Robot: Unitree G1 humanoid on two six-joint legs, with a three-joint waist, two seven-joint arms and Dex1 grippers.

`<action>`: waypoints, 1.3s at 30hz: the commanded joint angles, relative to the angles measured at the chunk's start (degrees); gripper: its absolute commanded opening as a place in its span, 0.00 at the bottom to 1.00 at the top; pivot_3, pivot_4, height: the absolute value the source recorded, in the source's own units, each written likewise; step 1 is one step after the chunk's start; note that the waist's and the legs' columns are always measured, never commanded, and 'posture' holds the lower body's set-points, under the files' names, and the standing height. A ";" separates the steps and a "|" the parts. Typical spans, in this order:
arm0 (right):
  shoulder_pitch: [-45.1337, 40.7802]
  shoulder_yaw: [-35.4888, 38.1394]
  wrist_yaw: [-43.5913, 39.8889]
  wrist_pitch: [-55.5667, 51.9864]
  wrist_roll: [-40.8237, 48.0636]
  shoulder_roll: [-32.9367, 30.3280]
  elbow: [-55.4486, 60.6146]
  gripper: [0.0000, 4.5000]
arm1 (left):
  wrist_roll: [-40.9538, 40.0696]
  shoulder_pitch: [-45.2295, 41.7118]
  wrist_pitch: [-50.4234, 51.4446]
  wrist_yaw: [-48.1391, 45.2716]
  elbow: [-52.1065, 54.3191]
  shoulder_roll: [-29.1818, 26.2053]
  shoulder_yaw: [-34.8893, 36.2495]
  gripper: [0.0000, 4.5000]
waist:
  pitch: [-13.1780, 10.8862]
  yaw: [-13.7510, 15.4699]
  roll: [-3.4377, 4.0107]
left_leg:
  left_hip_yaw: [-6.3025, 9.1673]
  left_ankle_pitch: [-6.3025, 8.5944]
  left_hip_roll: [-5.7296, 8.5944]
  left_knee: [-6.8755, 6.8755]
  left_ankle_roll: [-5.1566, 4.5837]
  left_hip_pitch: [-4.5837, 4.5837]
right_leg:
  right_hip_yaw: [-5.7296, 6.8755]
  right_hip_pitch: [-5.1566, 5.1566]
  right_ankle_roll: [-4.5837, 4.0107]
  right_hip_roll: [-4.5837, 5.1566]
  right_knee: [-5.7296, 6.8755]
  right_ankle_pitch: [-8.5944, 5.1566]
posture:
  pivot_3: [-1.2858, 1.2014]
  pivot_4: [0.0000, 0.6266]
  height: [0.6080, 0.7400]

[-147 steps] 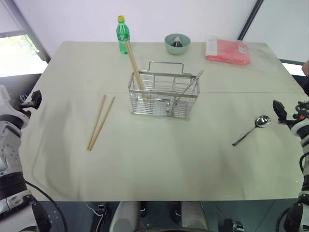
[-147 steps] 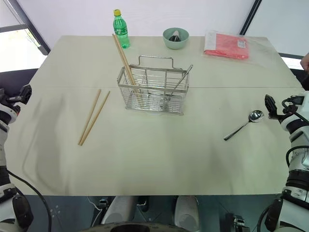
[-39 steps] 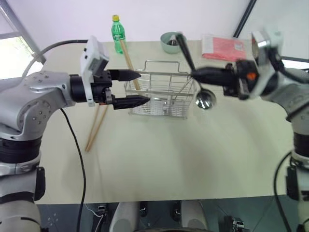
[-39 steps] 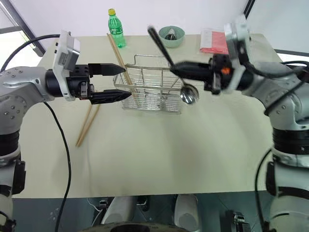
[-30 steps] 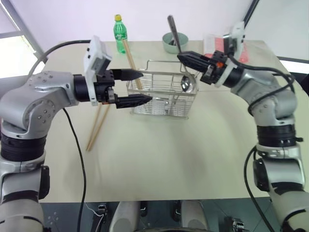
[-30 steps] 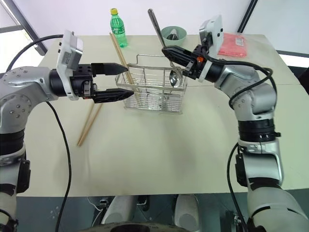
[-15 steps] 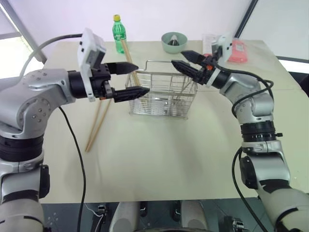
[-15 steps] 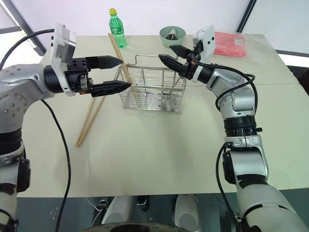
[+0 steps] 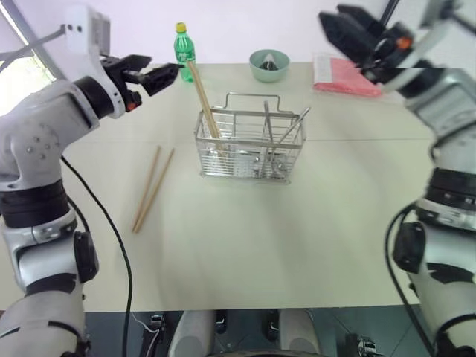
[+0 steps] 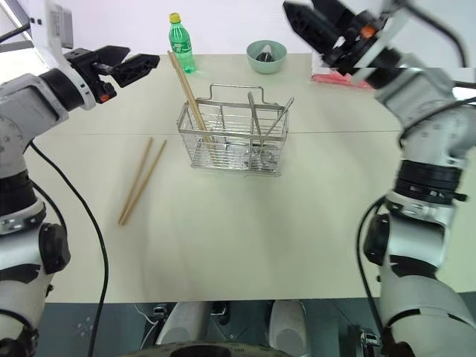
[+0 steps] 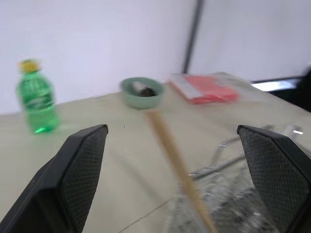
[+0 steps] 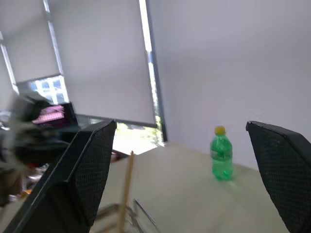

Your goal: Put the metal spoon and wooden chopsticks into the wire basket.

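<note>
Both grippers have their black fingers spread with nothing between them. On the left gripper [image 9: 152, 74] the two fingertips [image 10: 141, 65] stand apart above the far left part of the table [image 9: 245, 253], beside the green bottle [image 9: 184, 50]; the left wrist view looks between those fingers at a leaning wooden stick, with the bottle beyond the left finger. Raised high over the table's far right, the right gripper [image 10: 309, 26] also has its jaws wide — its wrist view shows two fingers set well apart with the bottle and a stick's tip between them.

At the middle of the table stands the wire basket [image 9: 249, 145], upright, its thin bail handle up. Inside it a metal spoon [image 9: 268, 137] stands nearly upright with its handle rising above the rim, and another slim metal handle leans toward the basket's right corner. One pair of wooden chopsticks [image 9: 204, 100] leans in the basket's left end, tips reaching up toward the bottle.

A second pair of wooden chopsticks [image 9: 152, 190] lies flat on the table well left of the basket — side by side, slightly splayed, touching neither gripper. Beyond the basket sit a pale-green bowl [image 9: 269, 65] and, to its right, a red packet [image 9: 346, 78].
</note>
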State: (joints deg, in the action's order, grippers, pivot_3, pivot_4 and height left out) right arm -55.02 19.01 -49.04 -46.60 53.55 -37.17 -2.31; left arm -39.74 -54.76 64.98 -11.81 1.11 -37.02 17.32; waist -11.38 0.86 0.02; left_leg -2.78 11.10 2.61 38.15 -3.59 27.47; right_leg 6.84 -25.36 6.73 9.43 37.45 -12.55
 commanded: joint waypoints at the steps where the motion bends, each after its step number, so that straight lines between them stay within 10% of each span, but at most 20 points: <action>1: 5.09 1.70 -6.58 -8.20 9.73 -4.96 9.98 0.97 | 6.39 -0.37 6.33 9.31 -3.40 -0.84 1.72 1.00 | 0.01 -0.17 -0.02 | -0.02 0.02 0.00 0.00 -0.04 -0.03 | -0.02 0.02 0.00 0.00 0.00 0.00 | 0.52 0.24 0.48; 9: 18.49 1.07 -10.35 -12.09 14.08 -10.66 20.05 0.97 | 12.66 6.33 8.59 8.70 -7.16 1.60 -4.13 1.00 | 0.01 0.12 -0.07 | -0.11 0.09 0.00 0.03 0.15 -0.03 | -0.01 0.00 0.01 0.15 -0.10 0.02 | 0.52 0.24 0.48; 26: 19.88 3.26 -4.55 -10.58 17.98 -10.90 20.93 0.97 | 24.29 4.40 -5.30 -4.87 -31.04 4.69 -17.20 1.00 | 0.10 1.61 -0.05 | -0.11 0.11 -0.05 -0.01 0.14 -0.01 | 0.03 0.00 -0.10 0.26 -0.48 0.15 | 0.52 0.24 0.48; 29: 19.66 3.32 -3.86 -10.38 18.55 -11.01 20.88 0.98 | 25.73 3.73 -7.56 -7.19 -33.95 5.62 -18.18 0.81 | 0.16 1.63 0.05 | -0.10 0.11 -0.06 -0.02 0.14 -0.03 | 0.03 0.01 -0.10 0.27 -0.48 0.16 | 0.52 0.24 0.48; 36: 20.15 3.81 -3.66 -10.06 19.09 -12.00 21.06 0.98 | 27.08 1.88 -8.20 -5.48 -37.20 7.39 -13.73 0.03 | 0.17 1.64 0.04 | -0.10 0.12 -0.06 -0.01 0.12 -0.02 | 0.04 0.05 -0.07 0.32 -0.49 0.17 | 0.52 0.24 0.48; 39: 20.50 3.94 -3.55 -9.90 19.05 -12.22 20.94 0.98 | 27.44 1.48 -8.42 -3.92 -38.13 7.59 -11.68 0.01 | 0.17 1.62 0.04 | -0.09 0.12 -0.06 -0.01 0.12 -0.02 | 0.05 0.06 -0.06 0.32 -0.49 0.17 | 0.52 0.24 0.48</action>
State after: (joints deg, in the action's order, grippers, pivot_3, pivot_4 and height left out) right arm -34.35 20.88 -52.57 -57.51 71.14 -48.40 17.64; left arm -12.97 -53.81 55.86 -16.71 -35.14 -29.85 4.90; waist -11.21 2.48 0.06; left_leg -2.88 11.22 2.55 38.13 -3.47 27.44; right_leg 6.89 -25.30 6.67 9.75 36.96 -12.38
